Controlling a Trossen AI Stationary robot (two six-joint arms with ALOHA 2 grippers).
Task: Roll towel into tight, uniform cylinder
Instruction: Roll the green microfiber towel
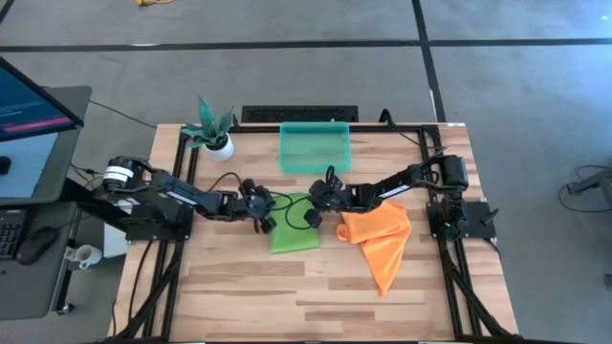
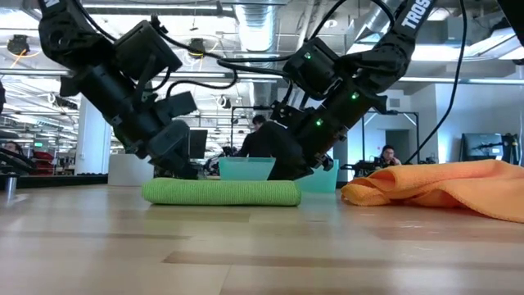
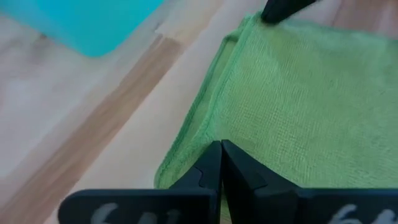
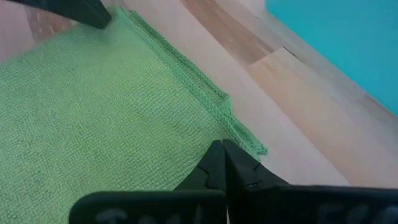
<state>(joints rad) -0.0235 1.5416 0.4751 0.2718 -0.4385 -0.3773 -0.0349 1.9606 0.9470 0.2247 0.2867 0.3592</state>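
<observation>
On the pale wood bench (image 1: pixel 239 296), the green towel (image 1: pixel 295 229) lies flat at centre, its long axis running twelve to six in the overhead view. The left pincer (image 1: pixel 260 212) and right pincer (image 1: pixel 325 203) press its far corners, both shut tight, whether pinching cloth I cannot tell. To roll well, I judge both should move evenly toward six. An orange cloth (image 1: pixel 381 237) lies at three.

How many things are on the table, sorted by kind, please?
Towels: 2, the green towel and the orange towel
Bins: 1, the teal bin
Potted plants: 1, the potted plant
Total: 4
</observation>
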